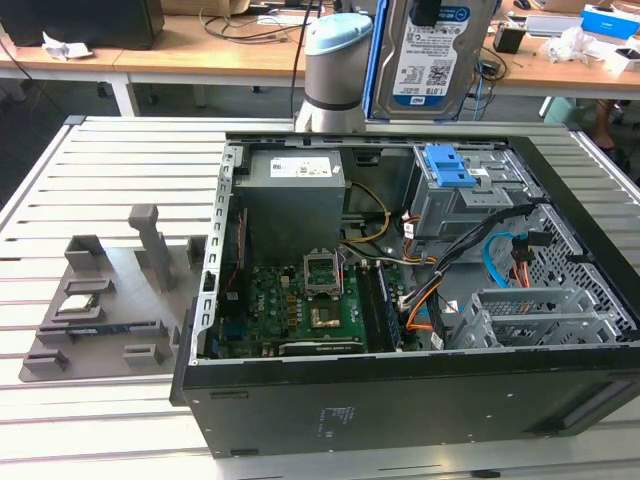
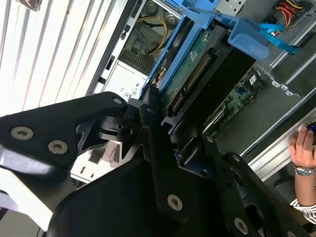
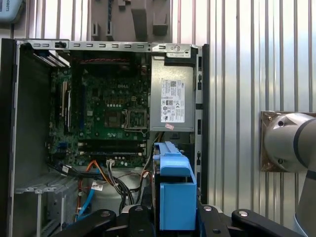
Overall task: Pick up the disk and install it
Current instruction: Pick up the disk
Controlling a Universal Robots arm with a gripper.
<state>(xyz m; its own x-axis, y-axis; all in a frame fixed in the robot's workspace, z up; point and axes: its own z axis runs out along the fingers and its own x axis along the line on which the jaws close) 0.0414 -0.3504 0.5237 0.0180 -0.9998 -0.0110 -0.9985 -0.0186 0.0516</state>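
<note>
Exterior view, item 1: the disk (image 1: pixel 432 50), silver with a white-and-blue label and a blue bracket edge, is recorded upright in the air, clear of the open computer case (image 1: pixel 400 400) and just beside the arm (image 1: pixel 335 70).

Item 2: the gripper (image 2: pixel 177 133), black. In the second wrist view the fingers (image 2: pixel 148 116) are seen clenched on the disk (image 2: pixel 197 74), whose green circuit side and blue bracket extend outward from between them. In the first wrist view the blue bracket end of the disk (image 3: pixel 175 197) is seated between the fingers (image 3: pixel 212 217).

Item 3: the case interior is listed beyond the fingers in the first wrist view: the motherboard (image 3: pixel 108 113), the grey power supply (image 3: pixel 173 98) and a bundle of orange and blue cables (image 3: pixel 98 182).

Item 4: the grey drive bay (image 1: pixel 460 200) with its blue latch (image 1: pixel 450 168) is noted in the exterior view, lower than the held disk and apart from it.

Item 5: the ribbed metal worktop (image 1: pixel 100 150) carries the case and, well apart from the fingers, a grey fixture (image 1: pixel 110 300) with a small square chip (image 1: pixel 80 305) set on it.

Item 6: a person's hand (image 2: pixel 302 148) is noted at the case edge in the second wrist view, away from the fingers.
</note>
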